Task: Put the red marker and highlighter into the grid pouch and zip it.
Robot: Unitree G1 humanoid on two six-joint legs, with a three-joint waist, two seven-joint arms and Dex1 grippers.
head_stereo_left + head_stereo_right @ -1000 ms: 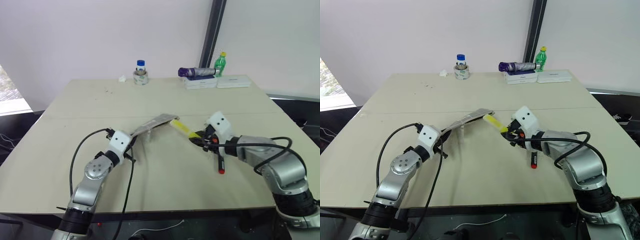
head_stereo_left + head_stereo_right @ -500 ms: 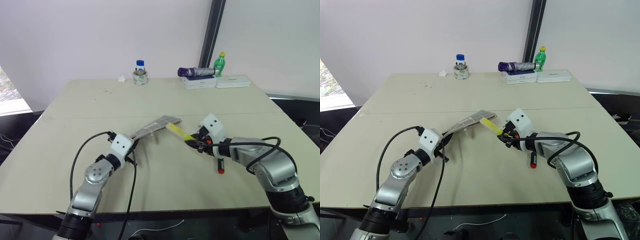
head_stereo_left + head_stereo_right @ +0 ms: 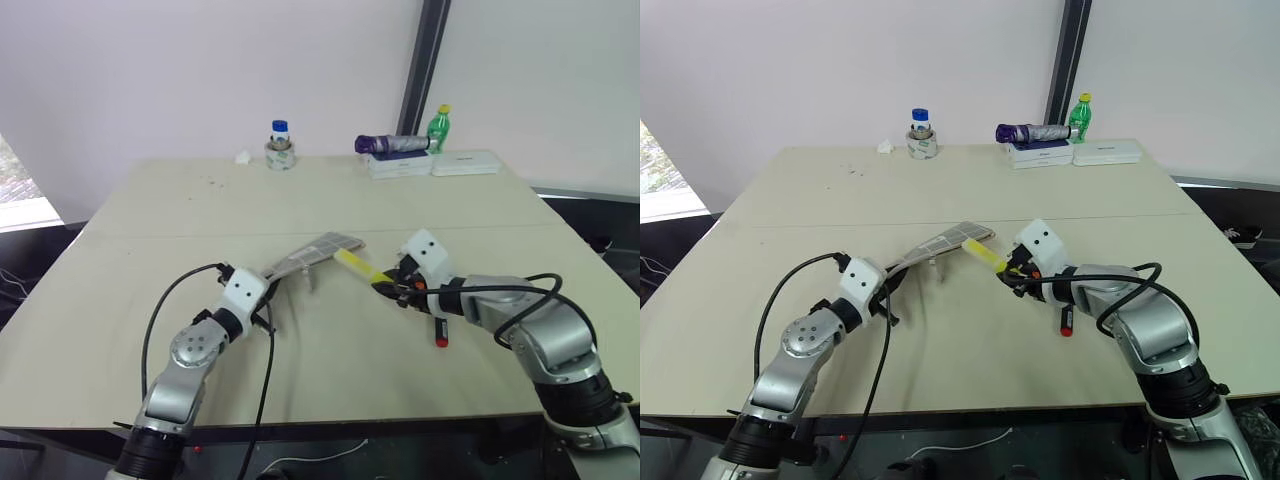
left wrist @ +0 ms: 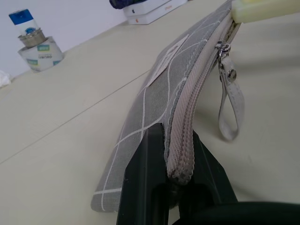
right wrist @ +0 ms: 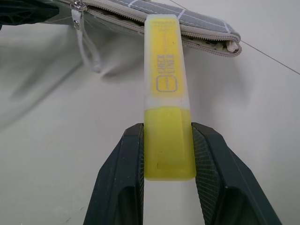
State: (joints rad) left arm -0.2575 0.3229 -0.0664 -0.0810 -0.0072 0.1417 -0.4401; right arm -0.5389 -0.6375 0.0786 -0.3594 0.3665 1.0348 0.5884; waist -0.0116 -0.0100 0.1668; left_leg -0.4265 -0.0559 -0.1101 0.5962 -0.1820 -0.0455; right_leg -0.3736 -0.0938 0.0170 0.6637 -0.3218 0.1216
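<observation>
My left gripper (image 4: 171,137) is shut on the near end of the grid pouch (image 3: 312,252), holding it tilted up off the table. The zipper slider and its pull tab (image 4: 228,105) hang nearer the pouch's held end. My right gripper (image 5: 168,140) is shut on the yellow highlighter (image 5: 167,89), which points at the pouch. Its pale tip touches the zipper edge close to the pouch's far end (image 3: 975,236). I cannot tell whether the zipper is parted there. The red marker (image 3: 441,332) lies on the table beside my right forearm.
At the table's back edge stand a blue-capped bottle in a tape roll (image 3: 281,147), a purple folded umbrella (image 3: 395,144), a green bottle (image 3: 440,126) and flat white boxes (image 3: 466,163). A black cable (image 3: 160,305) loops from my left arm.
My right gripper has shifted a little to the left with the highlighter, bringing its tip against the pouch's far end. The left gripper holds the pouch as before.
</observation>
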